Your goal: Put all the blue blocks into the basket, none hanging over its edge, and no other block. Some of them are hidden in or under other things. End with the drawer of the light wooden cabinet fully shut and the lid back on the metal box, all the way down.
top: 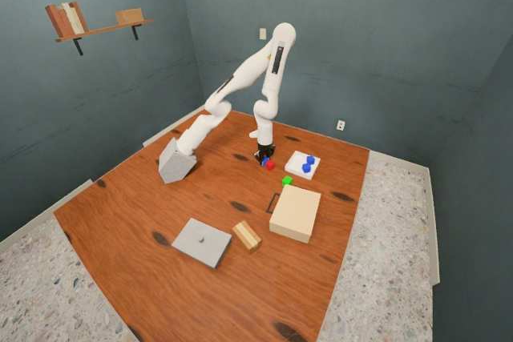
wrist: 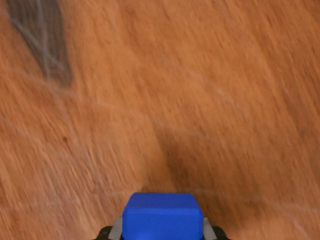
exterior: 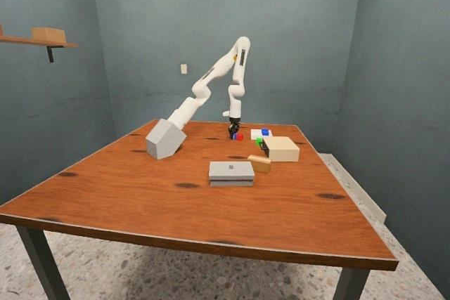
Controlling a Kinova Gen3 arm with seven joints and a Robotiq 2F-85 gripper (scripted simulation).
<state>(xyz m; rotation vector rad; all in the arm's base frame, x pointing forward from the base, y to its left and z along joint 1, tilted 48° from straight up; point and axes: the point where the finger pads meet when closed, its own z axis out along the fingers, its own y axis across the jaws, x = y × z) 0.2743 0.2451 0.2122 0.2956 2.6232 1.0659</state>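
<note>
Gripper (top: 264, 160) (exterior: 233, 136) (wrist: 162, 231) clamped on a blue block (top: 265, 162) (exterior: 235, 137) (wrist: 162, 220), just beside the basket (top: 293, 163) (exterior: 254, 134); grasping seems the step in hand, so a straight lift comes next; red block (top: 270, 165) (exterior: 240, 137) sits close on the basket side, leaving scant sideways room; the basket's two blue blocks (top: 306, 167) (exterior: 264, 132) crowd its far half, so its near half looks roomier for release.
</note>
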